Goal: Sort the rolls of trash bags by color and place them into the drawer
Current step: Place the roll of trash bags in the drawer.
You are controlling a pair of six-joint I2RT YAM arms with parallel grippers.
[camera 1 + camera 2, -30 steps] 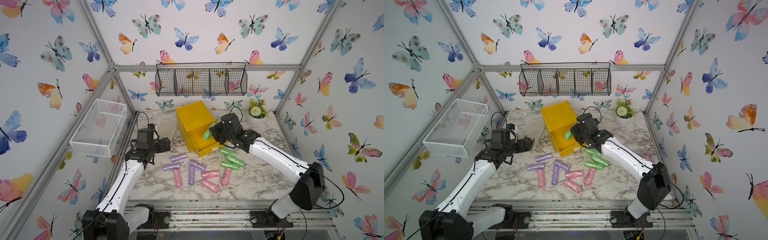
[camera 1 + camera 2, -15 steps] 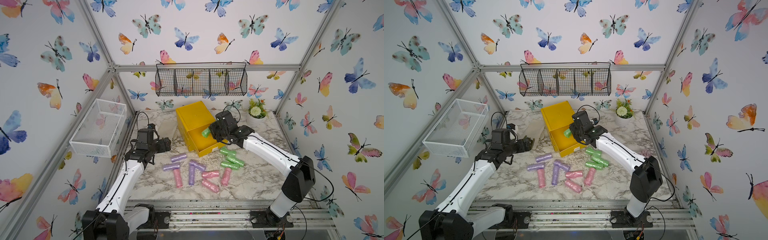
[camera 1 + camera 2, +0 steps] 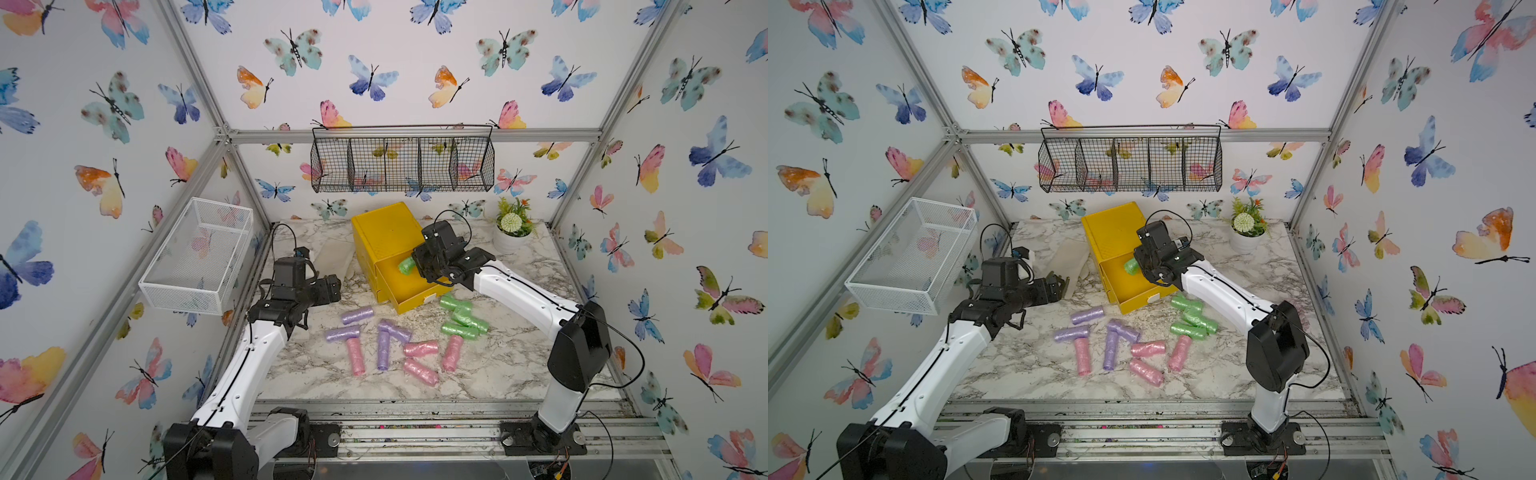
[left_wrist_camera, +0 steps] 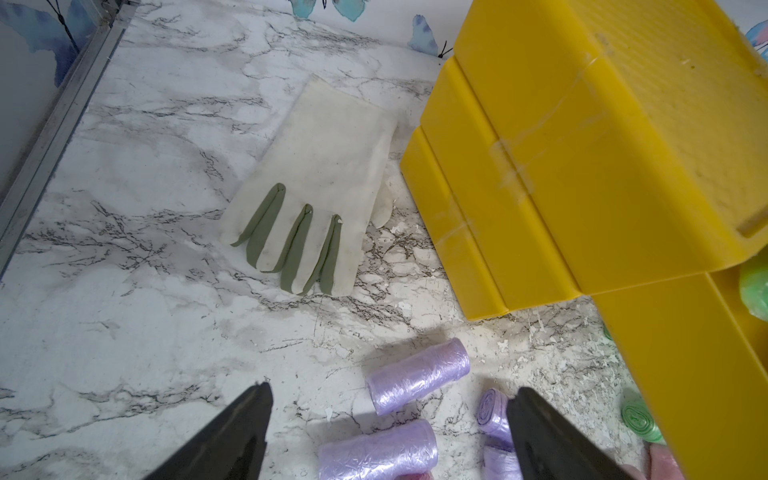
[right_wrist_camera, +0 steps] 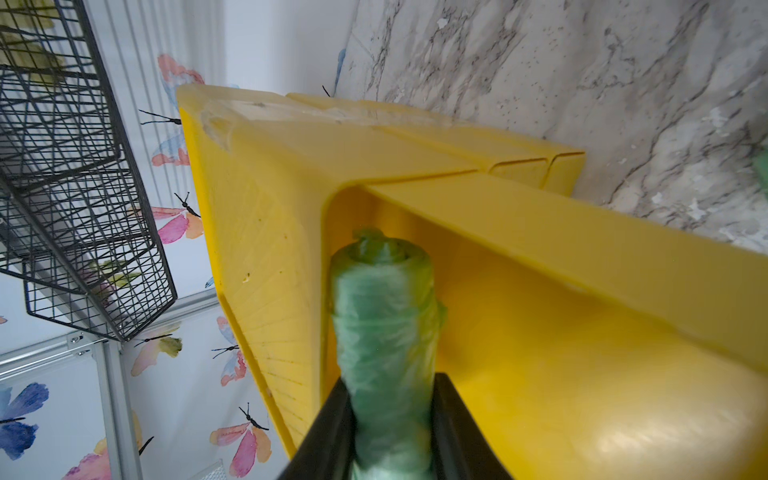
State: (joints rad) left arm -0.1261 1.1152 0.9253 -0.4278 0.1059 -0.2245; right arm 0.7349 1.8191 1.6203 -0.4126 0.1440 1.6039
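Observation:
A yellow box has its bottom drawer [image 3: 415, 302] [image 3: 1144, 300] pulled open toward the front. My right gripper [image 5: 390, 382] [image 3: 415, 266] is shut on a green roll [image 5: 386, 324] [image 3: 407, 265] [image 3: 1131, 266], which pokes into the drawer's back left corner beside the drawer wall [image 5: 582, 232]. Loose rolls lie in front of the drawer: purple ones [image 3: 357, 315] [image 4: 417, 376], pink ones [image 3: 420, 348] and green ones [image 3: 459, 330]. My left gripper [image 4: 390, 390] [image 3: 1061, 284] hangs open above the table, left of the purple rolls, with nothing between its fingers.
A cream glove with green fingers [image 4: 324, 166] [image 3: 332, 257] lies flat left of the yellow box. A white wire basket [image 3: 199, 253] hangs on the left wall and a black wire basket [image 3: 403, 162] on the back wall. A potted plant [image 3: 513, 232] stands at the back right.
My right gripper has carried the green roll a little further back and left, into the open drawer. The left arm has stayed still.

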